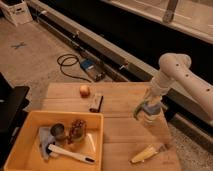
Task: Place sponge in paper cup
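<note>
Floor fills the upper left, grey and bare but for a coiled black cable [70, 64] with a blue device [89, 66] at its end, a white box [16, 11] cut off at the top edge, and a dark shape cut off at the left edge (what it is cannot be told). Nearer lies the wooden table [120, 131], its front corner running out of the bottom of the view. A yellow bin [30, 131] sits on its left part, holding a pale blue cloth [44, 136], a small metal cup [58, 131], a brownish object hard to make out, and a white-handled tool [70, 154]. The white arm [172, 75] comes in from the right, its far end cut off, and bends down to the gripper [148, 109] over the table's right side. The gripper hides most of what is under it: a blue-grey bit — the sponge [141, 107] — shows at its left side, and the paper cup [150, 120] shows pale just below; whether the jaws are closed on the sponge I cannot tell. A dark brown block [96, 102] lies mid-table, an apple [84, 90] just behind it, a yellow banana-like thing [143, 154] near the front edge.
</note>
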{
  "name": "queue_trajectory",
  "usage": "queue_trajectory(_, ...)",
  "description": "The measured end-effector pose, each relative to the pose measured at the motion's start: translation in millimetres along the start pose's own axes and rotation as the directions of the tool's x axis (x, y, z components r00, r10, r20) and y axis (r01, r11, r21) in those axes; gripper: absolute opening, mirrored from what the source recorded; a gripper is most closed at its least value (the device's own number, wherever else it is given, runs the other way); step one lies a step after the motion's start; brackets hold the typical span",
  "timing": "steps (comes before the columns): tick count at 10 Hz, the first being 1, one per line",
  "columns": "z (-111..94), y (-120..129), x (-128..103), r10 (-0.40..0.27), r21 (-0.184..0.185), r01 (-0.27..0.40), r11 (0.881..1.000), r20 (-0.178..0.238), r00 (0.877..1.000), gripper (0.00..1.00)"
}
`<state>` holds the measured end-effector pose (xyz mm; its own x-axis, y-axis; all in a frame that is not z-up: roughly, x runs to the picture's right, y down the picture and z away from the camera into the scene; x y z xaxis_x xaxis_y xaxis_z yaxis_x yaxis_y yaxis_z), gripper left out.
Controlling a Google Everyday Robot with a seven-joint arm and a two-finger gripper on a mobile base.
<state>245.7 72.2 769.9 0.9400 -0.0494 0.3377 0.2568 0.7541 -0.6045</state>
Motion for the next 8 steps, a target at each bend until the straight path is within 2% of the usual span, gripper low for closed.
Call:
queue_trajectory(3, 0.0, -0.5, -1.8, -0.004, 0.001, 0.004, 1.0, 0.004, 1.0, 0.8)
queue_trajectory(8, -45.7, 2.3, 7.1, 0.022, 0.079, -0.017, 0.997, -0.06, 0.998, 0.8)
